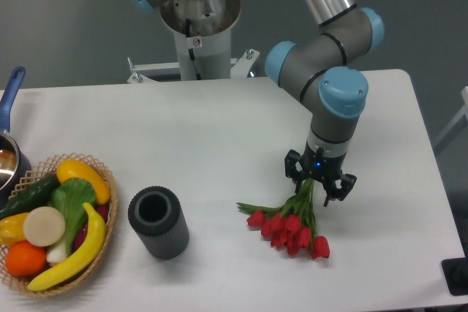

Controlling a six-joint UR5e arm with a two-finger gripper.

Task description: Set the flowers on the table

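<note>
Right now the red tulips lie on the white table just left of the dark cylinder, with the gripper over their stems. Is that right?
Not quite. The flowers lie to the right of the dark cylinder, not left. The fixed camera shows them on the table, with the gripper over their stems.

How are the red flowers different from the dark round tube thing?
The flowers are bright red with green stems; the dark cylinder is plain dark grey. The flowers lie spread out low on the white table, while the cylinder stands upright with its open top showing. The flowers' stems are at the gripper; nothing touches the cylinder. Both are towards the front of the same table but the flowers look wider.
</note>
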